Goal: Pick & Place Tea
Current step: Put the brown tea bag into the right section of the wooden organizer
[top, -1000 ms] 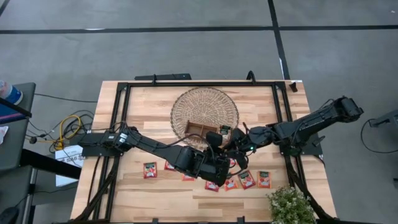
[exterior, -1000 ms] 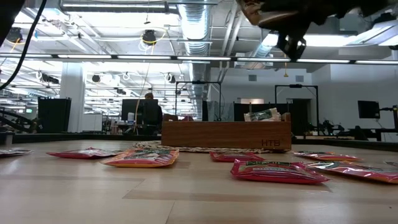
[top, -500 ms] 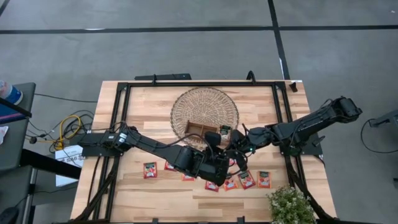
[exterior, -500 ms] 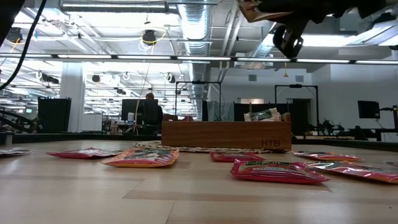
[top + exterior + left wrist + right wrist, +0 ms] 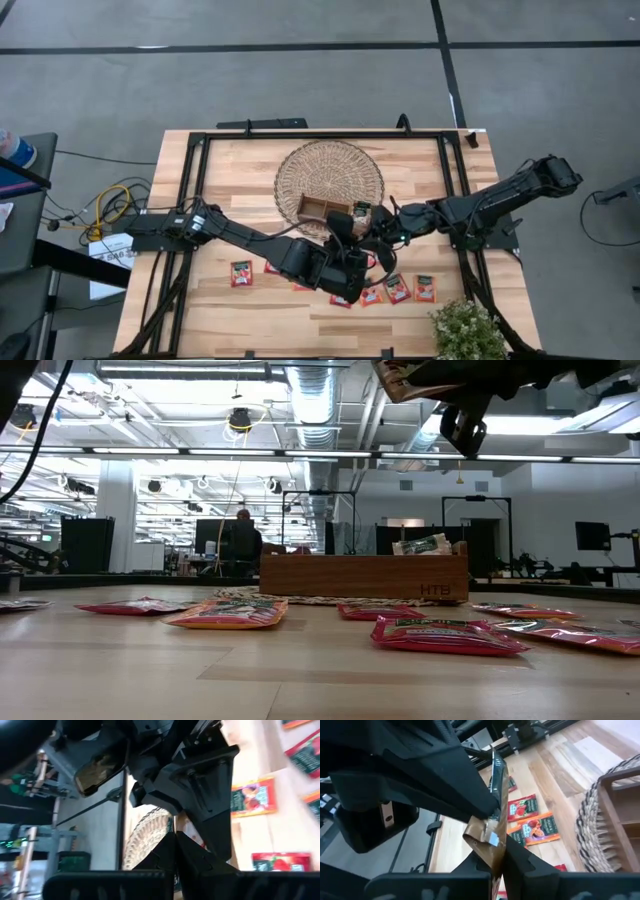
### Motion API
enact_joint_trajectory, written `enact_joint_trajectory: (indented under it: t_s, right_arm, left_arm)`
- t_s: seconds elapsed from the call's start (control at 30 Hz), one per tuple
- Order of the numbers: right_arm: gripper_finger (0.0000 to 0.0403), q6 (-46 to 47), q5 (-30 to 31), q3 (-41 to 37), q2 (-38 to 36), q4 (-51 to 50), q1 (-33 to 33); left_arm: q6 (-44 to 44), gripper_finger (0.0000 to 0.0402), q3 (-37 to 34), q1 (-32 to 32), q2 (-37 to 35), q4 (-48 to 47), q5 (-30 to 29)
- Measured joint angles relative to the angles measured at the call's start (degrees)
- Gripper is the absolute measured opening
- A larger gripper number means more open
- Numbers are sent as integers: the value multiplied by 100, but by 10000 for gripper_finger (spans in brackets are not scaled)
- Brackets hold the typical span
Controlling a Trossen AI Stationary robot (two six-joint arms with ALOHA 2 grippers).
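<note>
Right gripper clamped on a tea sachet, held in the air between both arms; left gripper closed too, touching it; tray just beside, nearer the left arm.

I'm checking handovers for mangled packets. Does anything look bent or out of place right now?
Yes. The right gripper is shut on a tea sachet held in the air near the wooden tray, and the sachet looks creased and folded rather than flat. The left gripper, shut, crowds right against it.
</note>
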Motion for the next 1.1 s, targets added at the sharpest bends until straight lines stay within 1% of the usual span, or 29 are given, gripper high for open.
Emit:
enact_joint_trajectory:
  t_s: [0.1,0.3,0.4,0.47,0.57,0.63,0.7,0.8,0.87,0.9,1.0,1.1]
  right_arm:
    - [5,12,8,-11,-1,-111,0]
    - [5,66,-9,-20,29,-91,4]
    - [5,68,16,-20,35,-71,2]
    - [5,68,94,-20,35,-70,2]
    - [5,64,232,-20,37,-64,2]
    - [5,63,256,-20,37,-65,2]
    - [5,62,279,-20,37,-64,-16]
    - [5,107,501,-15,37,-146,-41]
    - [5,146,746,-15,37,-216,-44]
    - [5,149,823,-15,37,-237,-46]
    - [5,172,1081,-11,37,-386,-46]
    - [5,383,1389,-9,37,-921,-44]
  left_arm:
    - [-5,0,0,-2,-1,-163,-218]
    - [-18,0,2,-2,-9,-228,-265]
    - [-17,0,2,-2,-9,-254,-440]
    - [-17,0,2,-2,-9,-425,-717]
    - [-117,0,2,-7,-9,-920,-1354]
    - [-357,0,2,-9,-9,-1320,-1795]
    - [-752,0,2,-24,-30,-1703,-1960]
    - [-1556,0,4,-74,-66,-2254,-1849]
    - [-2266,0,4,-101,-101,-2663,-1487]
    - [-2571,0,3,-107,-129,-2693,-1277]
    - [-2937,0,-20,-116,-277,-2657,-454]
    - [-3180,0,-21,-116,-440,-2650,12]
